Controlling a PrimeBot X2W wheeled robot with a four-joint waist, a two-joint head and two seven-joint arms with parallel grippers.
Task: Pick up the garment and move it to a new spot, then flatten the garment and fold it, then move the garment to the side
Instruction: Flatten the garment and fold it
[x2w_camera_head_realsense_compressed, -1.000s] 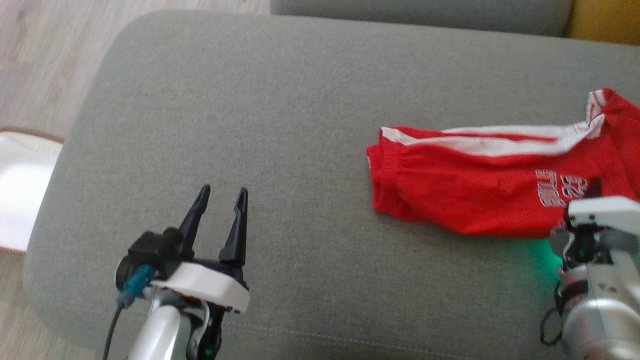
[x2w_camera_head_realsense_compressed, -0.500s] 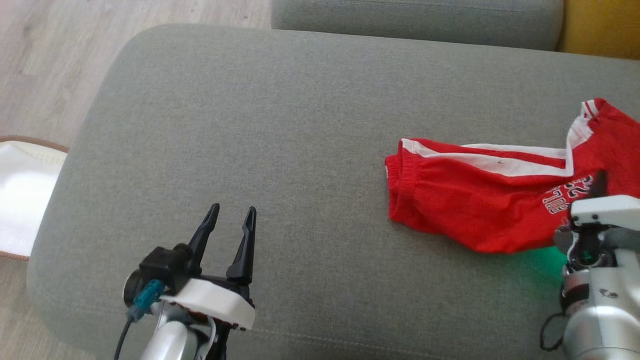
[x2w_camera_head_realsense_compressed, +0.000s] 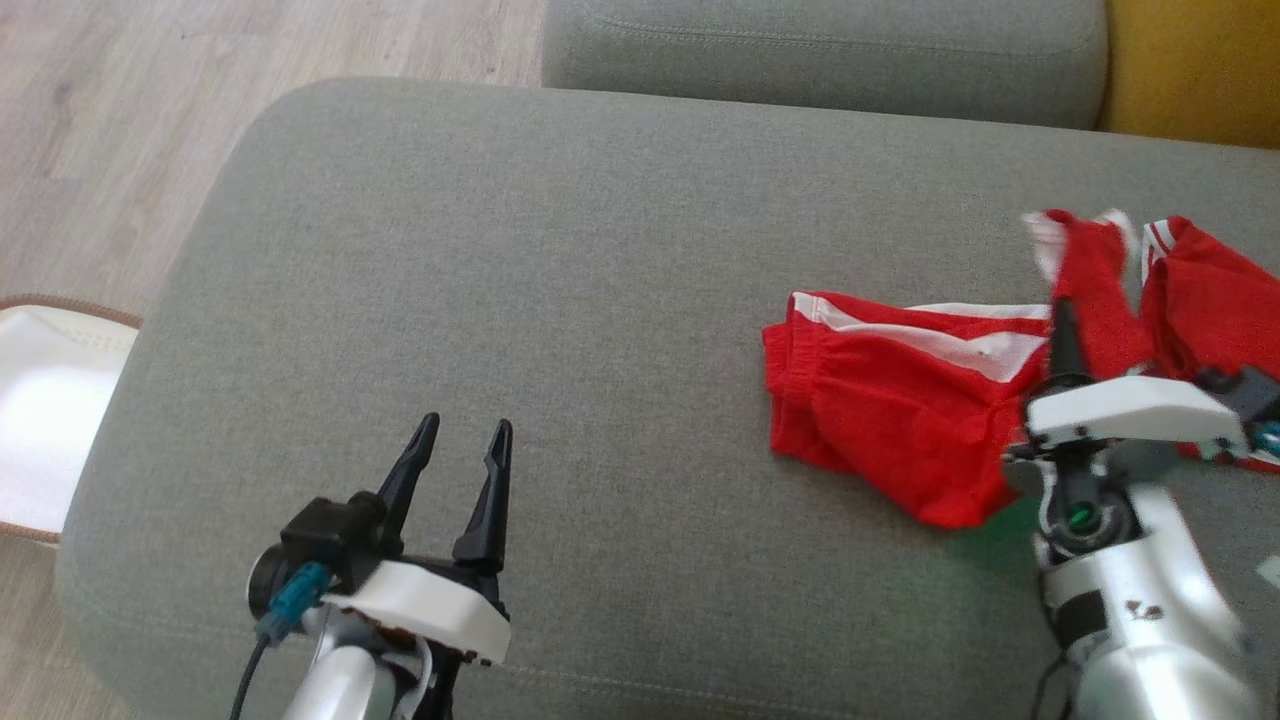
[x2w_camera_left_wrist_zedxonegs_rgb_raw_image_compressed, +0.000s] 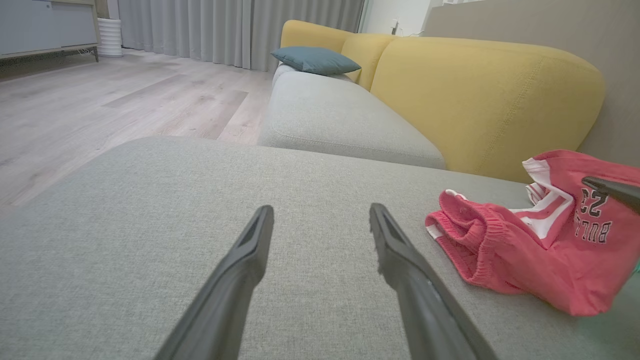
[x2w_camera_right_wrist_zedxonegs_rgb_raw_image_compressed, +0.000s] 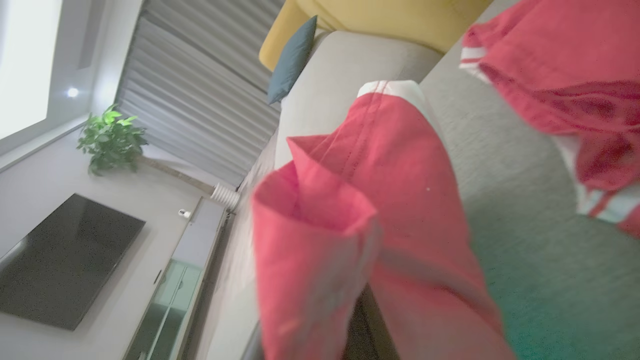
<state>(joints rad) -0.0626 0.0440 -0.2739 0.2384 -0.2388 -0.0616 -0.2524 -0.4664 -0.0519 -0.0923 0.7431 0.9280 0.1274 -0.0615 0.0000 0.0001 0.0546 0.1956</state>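
Note:
The garment (x2w_camera_head_realsense_compressed: 900, 400) is a pair of red shorts with white side stripes, lying on the right of the grey sofa seat (x2w_camera_head_realsense_compressed: 600, 250). My right gripper (x2w_camera_head_realsense_compressed: 1062, 315) is shut on its cloth, which stands up in a fold above the finger. The right wrist view has that red fold (x2w_camera_right_wrist_zedxonegs_rgb_raw_image_compressed: 380, 200) draped close over the fingers, hiding them. The waistband end rests on the seat. My left gripper (x2w_camera_head_realsense_compressed: 465, 428) hovers open over the seat at the lower left, well clear of the shorts (x2w_camera_left_wrist_zedxonegs_rgb_raw_image_compressed: 525, 245); nothing is between its fingers (x2w_camera_left_wrist_zedxonegs_rgb_raw_image_compressed: 250, 250).
A second grey seat cushion (x2w_camera_head_realsense_compressed: 820, 40) and a yellow backrest (x2w_camera_head_realsense_compressed: 1190, 70) lie beyond. Wooden floor (x2w_camera_head_realsense_compressed: 100, 120) and a white mat (x2w_camera_head_realsense_compressed: 50, 400) are off the seat's left edge. A blue pillow (x2w_camera_left_wrist_zedxonegs_rgb_raw_image_compressed: 315, 59) sits farther along the sofa.
My right gripper has moved left and up, lifting a fold of the shorts and bunching their right part. The head camera has shifted a little. The left gripper has kept its pose.

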